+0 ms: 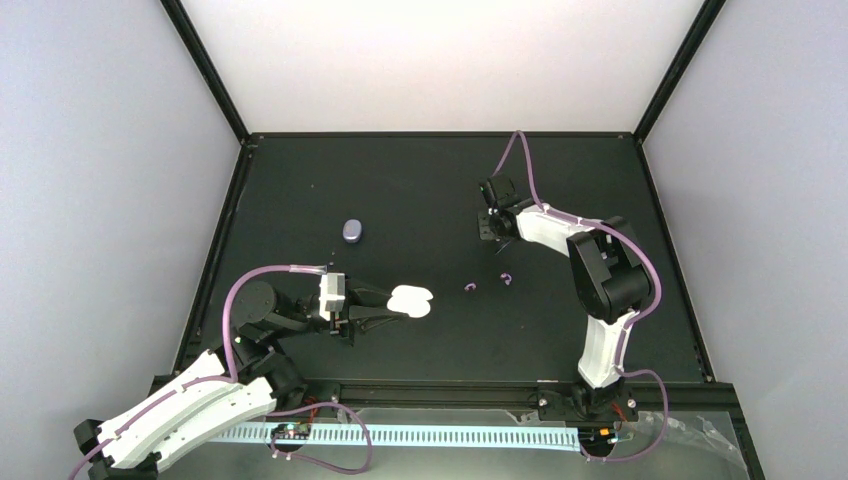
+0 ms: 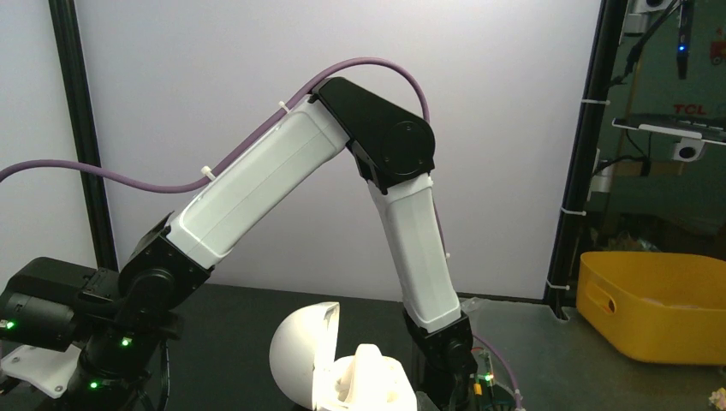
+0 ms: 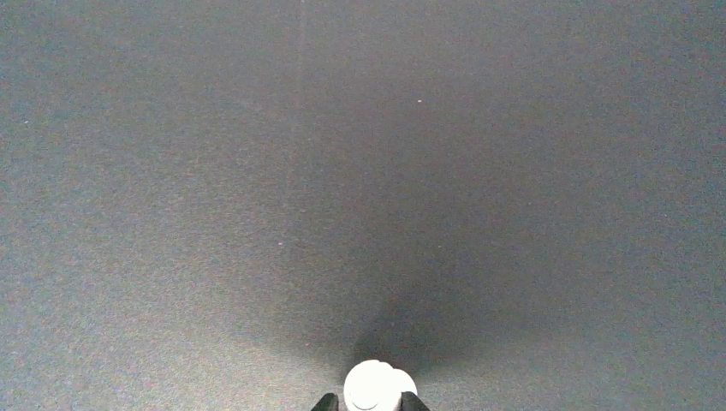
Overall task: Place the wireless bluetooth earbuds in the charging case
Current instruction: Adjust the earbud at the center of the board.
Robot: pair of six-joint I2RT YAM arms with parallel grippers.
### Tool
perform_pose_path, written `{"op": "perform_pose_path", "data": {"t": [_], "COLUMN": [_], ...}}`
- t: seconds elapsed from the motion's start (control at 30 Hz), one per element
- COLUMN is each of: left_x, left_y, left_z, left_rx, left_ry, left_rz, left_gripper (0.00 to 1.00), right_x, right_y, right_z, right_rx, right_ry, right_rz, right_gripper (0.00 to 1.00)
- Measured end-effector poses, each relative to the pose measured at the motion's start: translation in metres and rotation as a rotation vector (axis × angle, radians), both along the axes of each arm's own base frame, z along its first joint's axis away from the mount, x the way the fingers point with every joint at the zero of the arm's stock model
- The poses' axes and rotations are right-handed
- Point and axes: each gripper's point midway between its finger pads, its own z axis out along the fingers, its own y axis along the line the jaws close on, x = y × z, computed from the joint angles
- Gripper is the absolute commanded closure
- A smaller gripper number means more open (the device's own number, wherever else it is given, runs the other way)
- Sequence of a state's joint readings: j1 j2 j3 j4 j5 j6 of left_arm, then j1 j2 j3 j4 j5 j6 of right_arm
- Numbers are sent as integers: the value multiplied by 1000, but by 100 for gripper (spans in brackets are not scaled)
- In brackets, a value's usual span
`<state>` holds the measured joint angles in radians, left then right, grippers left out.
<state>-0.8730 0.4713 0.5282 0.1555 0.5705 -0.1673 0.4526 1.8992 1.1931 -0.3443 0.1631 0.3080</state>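
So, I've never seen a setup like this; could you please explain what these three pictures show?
Two robot arms are bolted to the near edge of a black table. The overhead picture looks down on both; the other two come from cameras on each wrist. The left gripper holds an open white charging case, which its own camera shows close up. The right gripper, at the far side, has its fingers on either side of a small white earbud. Lying loose are two purple earbuds and a closed purple case.

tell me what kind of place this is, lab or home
Most likely a robotics lab: two arms at a black table walled by plain panels, and beyond it a yellow bin and rack-mounted gear.
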Motion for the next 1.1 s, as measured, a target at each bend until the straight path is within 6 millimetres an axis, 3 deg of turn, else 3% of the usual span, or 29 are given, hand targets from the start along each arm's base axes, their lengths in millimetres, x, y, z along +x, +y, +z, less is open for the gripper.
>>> {"op": "perform_pose_path", "data": {"t": [0.5,0.7,1.1], "left_x": [0,0,0], "left_y": [0,0,0], "left_z": [0,0,0], "left_rx": [0,0,0], "left_ry": [0,0,0], "left_rz": [0,0,0], "left_gripper": [98,99,99], "right_x": [1,1,-1], "right_y": [-5,-5,-6], "right_z": [0,0,-1], "right_rx": [-25,-26,-29], "right_ry": [-4,-4,1], "right_rz": [-1,-1,-3], "right_gripper": [99,83,82]}}
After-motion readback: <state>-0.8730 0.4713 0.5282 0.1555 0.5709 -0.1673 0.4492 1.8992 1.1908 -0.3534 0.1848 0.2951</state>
